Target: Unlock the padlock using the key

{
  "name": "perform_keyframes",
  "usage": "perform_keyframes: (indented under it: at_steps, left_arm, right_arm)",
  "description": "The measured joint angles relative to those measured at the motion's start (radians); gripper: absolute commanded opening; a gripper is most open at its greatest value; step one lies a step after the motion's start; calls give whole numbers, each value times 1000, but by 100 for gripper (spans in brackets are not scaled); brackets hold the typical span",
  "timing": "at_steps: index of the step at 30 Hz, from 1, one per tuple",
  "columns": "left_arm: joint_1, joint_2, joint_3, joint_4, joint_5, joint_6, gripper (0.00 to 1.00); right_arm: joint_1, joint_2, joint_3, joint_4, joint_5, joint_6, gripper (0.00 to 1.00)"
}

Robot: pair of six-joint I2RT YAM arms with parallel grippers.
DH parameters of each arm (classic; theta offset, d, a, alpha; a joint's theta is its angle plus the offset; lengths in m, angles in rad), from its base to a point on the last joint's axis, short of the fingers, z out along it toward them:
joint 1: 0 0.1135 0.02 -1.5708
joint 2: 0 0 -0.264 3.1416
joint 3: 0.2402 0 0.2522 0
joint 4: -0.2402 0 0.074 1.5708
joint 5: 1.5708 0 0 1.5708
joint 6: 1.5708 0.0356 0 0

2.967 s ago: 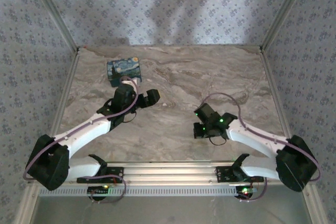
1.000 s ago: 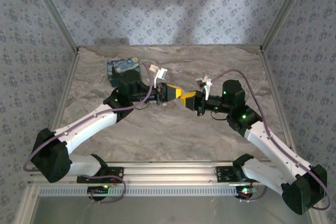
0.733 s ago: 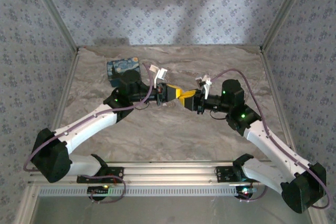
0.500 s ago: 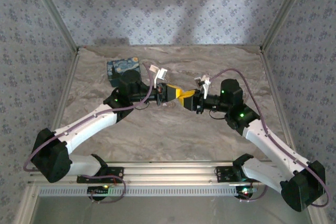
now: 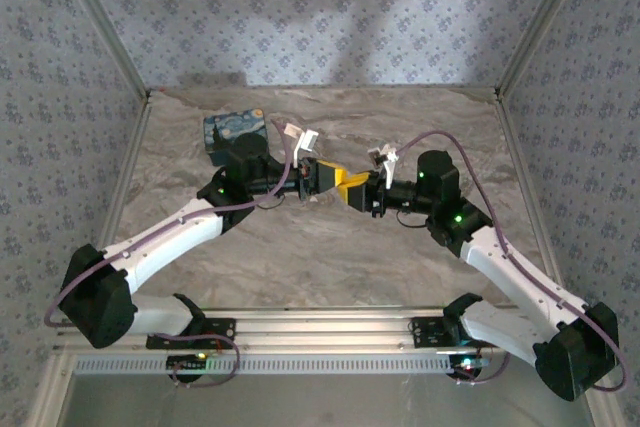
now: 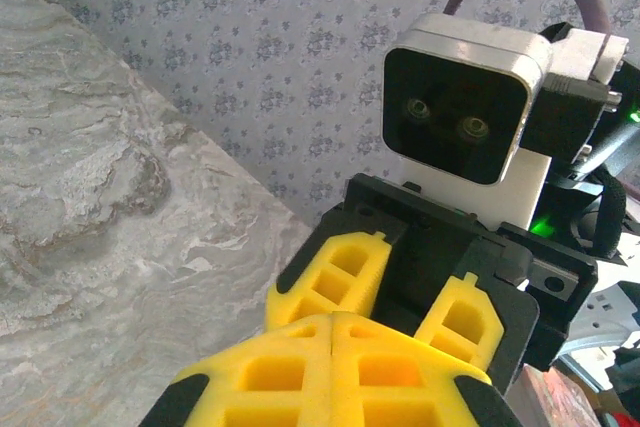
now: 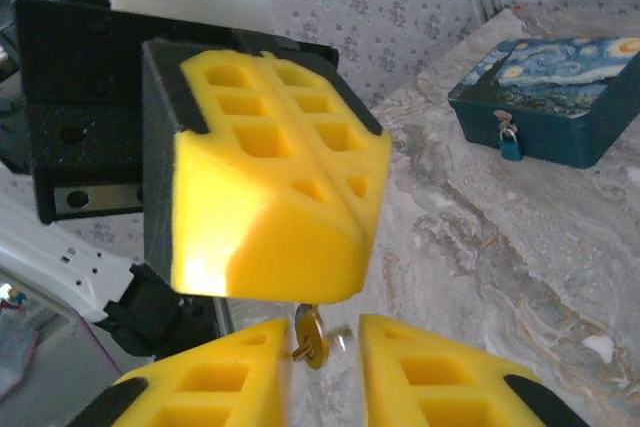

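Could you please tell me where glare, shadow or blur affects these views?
Top external: broad soft shadows cross the back wall, and detail is coarse. Right wrist: a washed-out bright patch sits on the yellow pad of the left pincer; the key below it looks slightly smeared, while the box and padlock look fairly crisp. Left wrist: a green light flares at the right edge.

The table (image 5: 330, 257) is a grey-beige marble-look slab with swirly veins all over. It's boxed in by wallpaper panels (image 5: 300, 17) on the left, right and far sides. Sitting flat on it is a blue-and-yellow night-sky box (image 5: 232, 130), tucked into the far left corner, near the left panel.
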Motion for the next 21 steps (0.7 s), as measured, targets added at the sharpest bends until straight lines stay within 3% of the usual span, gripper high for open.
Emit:
perform_keyframes:
  at_steps: [6,21]
  left_arm:
    - [0,0,0,-3,0,2,0]
    - [0,-2,0,-18,-20,9,0]
  right_arm:
    - [-1,0,0,0,1,7,37]
    - [-1,0,-1,0,8,18,20]
